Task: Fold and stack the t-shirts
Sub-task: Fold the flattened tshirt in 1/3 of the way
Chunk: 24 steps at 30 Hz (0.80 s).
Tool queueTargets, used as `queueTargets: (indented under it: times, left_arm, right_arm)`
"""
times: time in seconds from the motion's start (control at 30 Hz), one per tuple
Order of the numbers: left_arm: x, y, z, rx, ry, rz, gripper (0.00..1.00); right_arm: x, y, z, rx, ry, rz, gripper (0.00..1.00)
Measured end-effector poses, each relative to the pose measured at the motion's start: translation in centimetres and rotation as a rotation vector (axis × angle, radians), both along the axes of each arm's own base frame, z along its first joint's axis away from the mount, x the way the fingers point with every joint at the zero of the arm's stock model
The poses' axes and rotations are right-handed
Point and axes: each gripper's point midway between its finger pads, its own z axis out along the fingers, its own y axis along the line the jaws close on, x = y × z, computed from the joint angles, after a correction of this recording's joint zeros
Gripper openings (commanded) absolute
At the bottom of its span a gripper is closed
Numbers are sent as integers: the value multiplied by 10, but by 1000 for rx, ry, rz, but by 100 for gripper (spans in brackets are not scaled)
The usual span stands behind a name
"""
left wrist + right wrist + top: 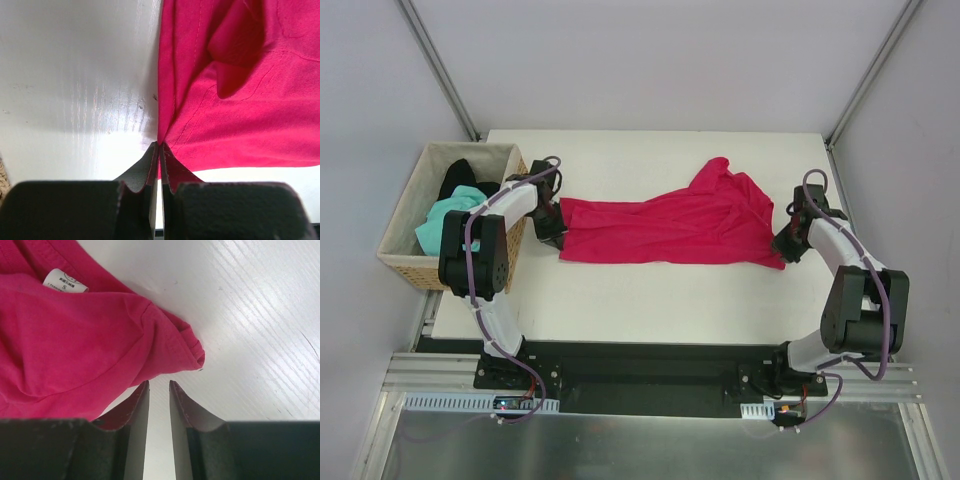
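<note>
The crimson t-shirt (670, 225) lies stretched across the middle of the white table, bunched toward its right end. My left gripper (552, 228) is shut on the shirt's left edge; in the left wrist view the cloth (240, 90) is pinched between the jaws (160, 146). My right gripper (788, 247) sits at the shirt's right corner, jaws slightly apart and empty; in the right wrist view (159, 384) the shirt's corner (100, 340) lies just ahead of them, with a white label (64, 282) showing. A mint-green shirt (448, 218) and a black shirt (460, 178) lie in the basket.
The tan wicker basket (400, 250) stands off the table's left edge, beside my left arm. The white table (650, 300) reaches its front edge near the arm bases. Grey walls enclose the cell on three sides.
</note>
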Motion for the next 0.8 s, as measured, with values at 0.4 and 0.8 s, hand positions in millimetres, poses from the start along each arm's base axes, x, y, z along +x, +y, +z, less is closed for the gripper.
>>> queueTargets:
  times: [0.4,0.8]
  left_arm:
    - [9,0,12,5,-22,-3,0]
    - [11,5,19,30,-25,-14,31]
  right_arm:
    - [24,-3,-9,4,25,-18,24]
    - [75,-6,17,-3,-66,11,28]
